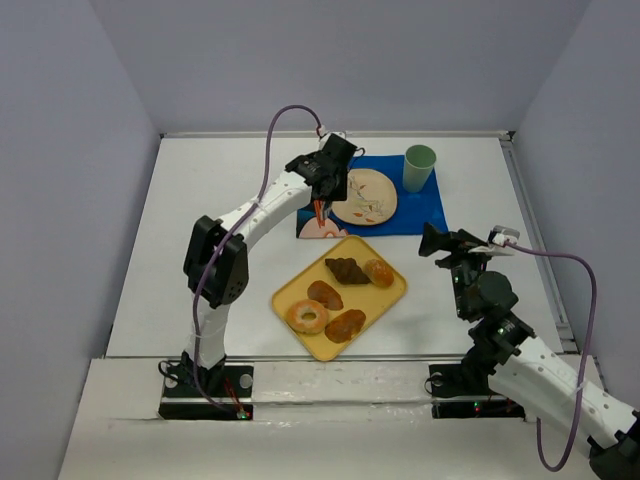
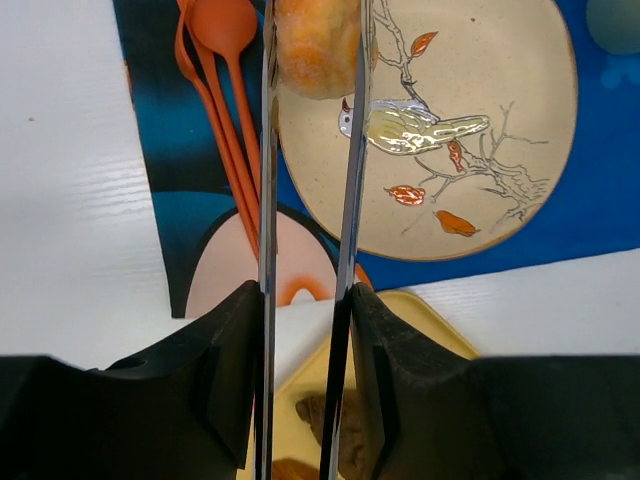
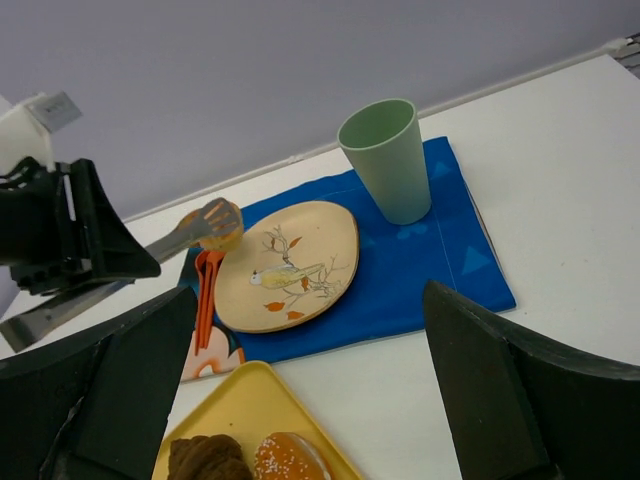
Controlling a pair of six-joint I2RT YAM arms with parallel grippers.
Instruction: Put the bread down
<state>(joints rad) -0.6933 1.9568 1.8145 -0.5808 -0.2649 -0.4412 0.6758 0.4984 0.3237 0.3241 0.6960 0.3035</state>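
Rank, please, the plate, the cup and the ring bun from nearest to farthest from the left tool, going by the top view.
1. Plate, on the mat, just right of the left tool holding bread.
2. Cup, at the mat's far right corner.
3. Ring bun, near left on the tray.

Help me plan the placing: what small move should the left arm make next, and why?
Probably nudge further over the plate before lowering: the left gripper holds the bun only at the plate's rim, near the orange spoons.
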